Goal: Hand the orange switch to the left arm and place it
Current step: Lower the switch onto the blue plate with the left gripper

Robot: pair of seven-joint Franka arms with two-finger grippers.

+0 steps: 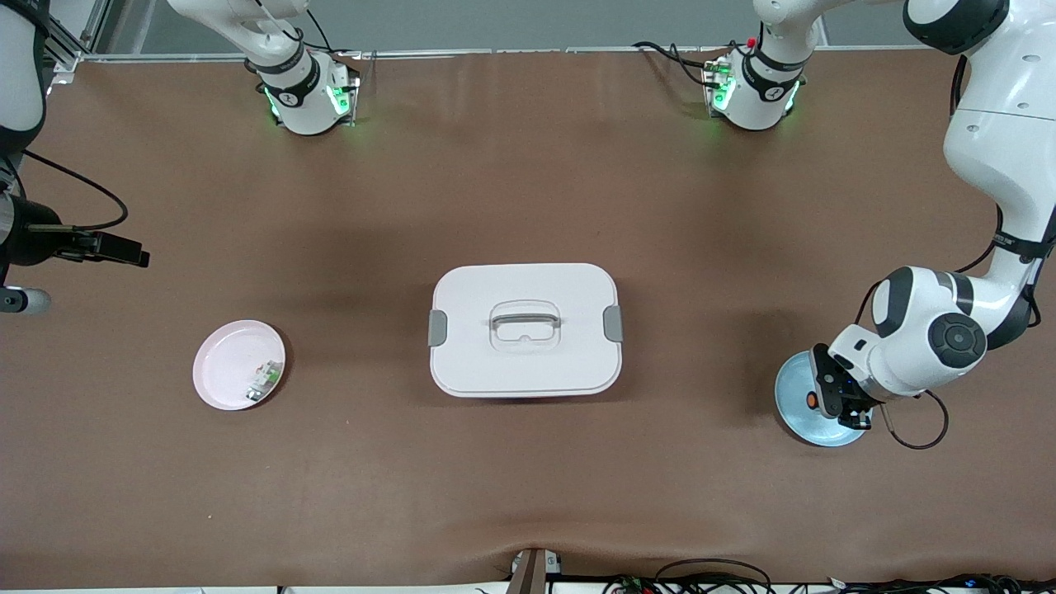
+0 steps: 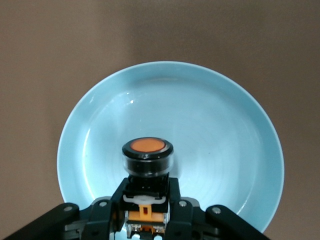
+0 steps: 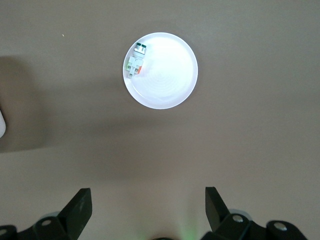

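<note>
Small black cylindrical orange switch with round orange cap [image 2: 147, 159] pinched by its body in the clenched left hand [image 2: 146, 210], cap up over the round pale-blue plate [image 2: 210, 100] at the left arm's end of the table [image 1: 528, 181], apparently to be set down on the plate. Large white rounded-rectangular lidded box with grey side latches [image 1: 525, 330] squarely between that plate and the round pink plate [image 1: 227, 363] holding a small green-and-white part [image 1: 264, 381], hence the two-arm handover. Right hand [image 3: 148, 205] spread wide, empty, waiting above the pink plate's end.
</note>
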